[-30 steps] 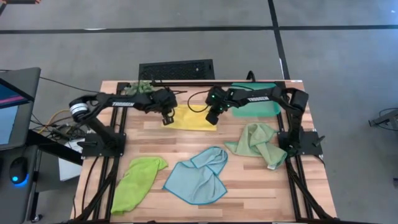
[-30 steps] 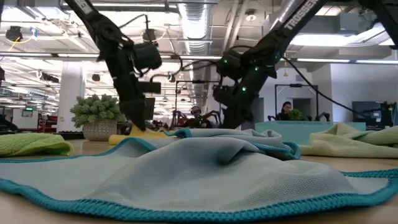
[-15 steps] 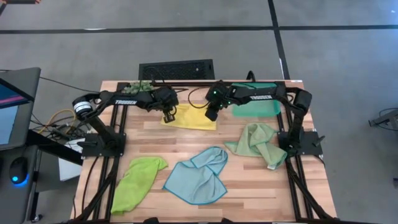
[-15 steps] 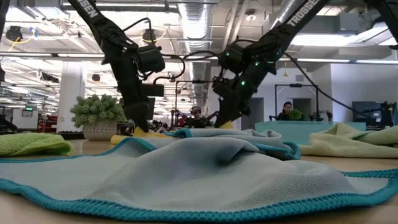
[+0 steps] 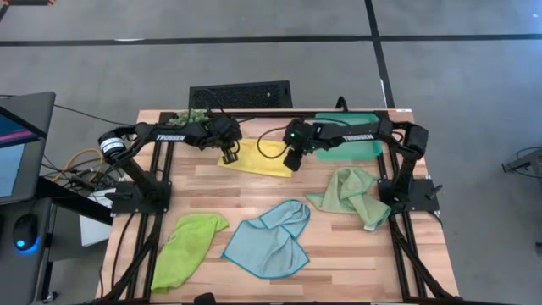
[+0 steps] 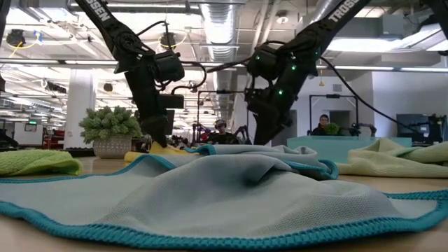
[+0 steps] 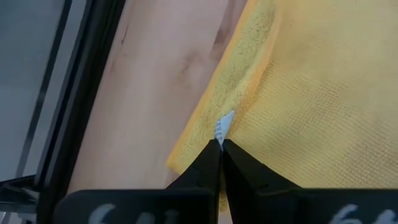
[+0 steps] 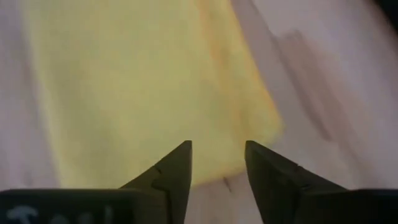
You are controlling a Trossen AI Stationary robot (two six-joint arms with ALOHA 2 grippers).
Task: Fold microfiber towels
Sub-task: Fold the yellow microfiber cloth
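Observation:
The yellow towel lies folded on the table's far middle, between my two grippers. My left gripper is shut on its left edge, also seen in the left wrist view. My right gripper hangs open just above the towel's right end, with nothing between its fingers. Three more towels lie crumpled on the table: light blue near the front, lime green at front left and sage green at right. My left gripper pinches the yellow towel's left edge at its small white tag between its two fingertips. The fingers slant down from above. A small ridge of cloth rises to the fingertips, and the rest of the towel lies flat on the wood.
A teal tray stands at the far right, close behind my right arm. A small potted plant sits at the far left. Bare wood shows between the yellow towel and the front towels.
My right gripper has opened and let go of the yellow towel's right end, rising a little and tipping. The towel's left end has shifted slightly toward the back. My left gripper has kept shut on the left edge.

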